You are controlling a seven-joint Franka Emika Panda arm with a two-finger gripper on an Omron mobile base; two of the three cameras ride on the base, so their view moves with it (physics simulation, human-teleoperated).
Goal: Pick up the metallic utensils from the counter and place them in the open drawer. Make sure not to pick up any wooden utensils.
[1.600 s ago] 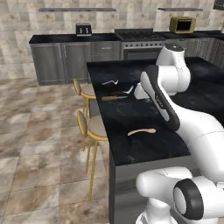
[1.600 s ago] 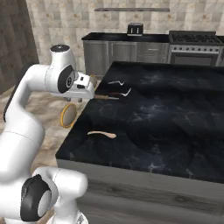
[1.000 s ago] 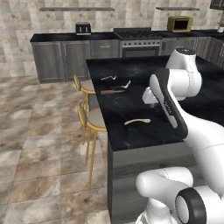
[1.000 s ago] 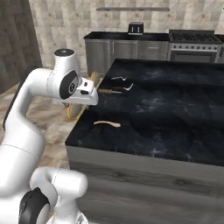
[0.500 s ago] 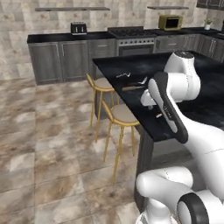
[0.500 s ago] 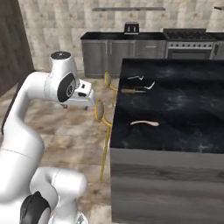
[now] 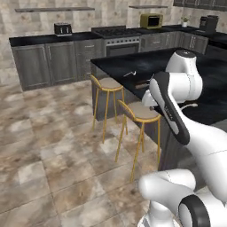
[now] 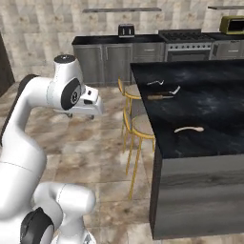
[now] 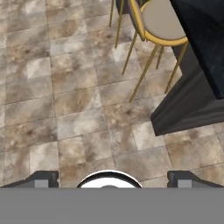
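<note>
The black counter [image 8: 214,109] carries the metallic utensils: a thin fork [image 8: 155,83], a second silver piece [image 8: 175,89] and a brown-handled knife [image 8: 159,97]. Nearer the front lies the tan wooden spoon [image 8: 188,128]. In the left base view the fork [image 7: 130,73] and knife [image 7: 142,82] show beside my arm. My gripper [image 9: 112,178] is open and holds nothing, its fingertips [image 9: 41,177] wide apart over the tiled floor. It hangs left of the counter [image 9: 205,39], apart from all utensils. The open drawer is out of view.
Two gold-legged stools [image 8: 143,125] [image 8: 129,90] stand along the counter's left side, between my hand and the utensils; one stool [image 9: 164,19] lies just ahead in the hand view. Grey cabinets [image 8: 105,59] and a stove [image 8: 183,40] line the back wall. Open floor spreads to the left.
The whole scene has shifted in both base views, so the base has moved; the counter now lies further right and more floor shows. The gripper stays open.
</note>
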